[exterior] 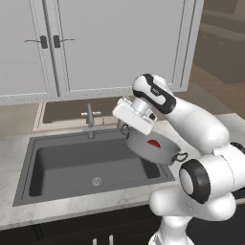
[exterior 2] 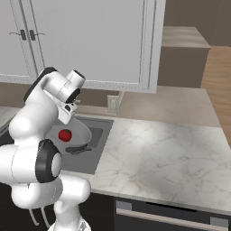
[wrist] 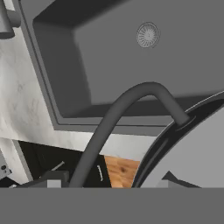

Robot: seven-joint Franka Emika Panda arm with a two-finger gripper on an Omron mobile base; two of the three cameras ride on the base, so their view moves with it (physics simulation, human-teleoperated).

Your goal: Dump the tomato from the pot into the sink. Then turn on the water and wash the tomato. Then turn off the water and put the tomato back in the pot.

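white wall cabinets above marble counter.

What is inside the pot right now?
The tomato lies inside the tilted pot, which is held above the sink's right edge. The hand covers the pot's upper rim.

My pot hangs tilted over the right end of the sink, blocking that corner. The rest of the basin lies open down to the drain. The faucet stands at the back rim. To my right, the marble counter offers free passage.
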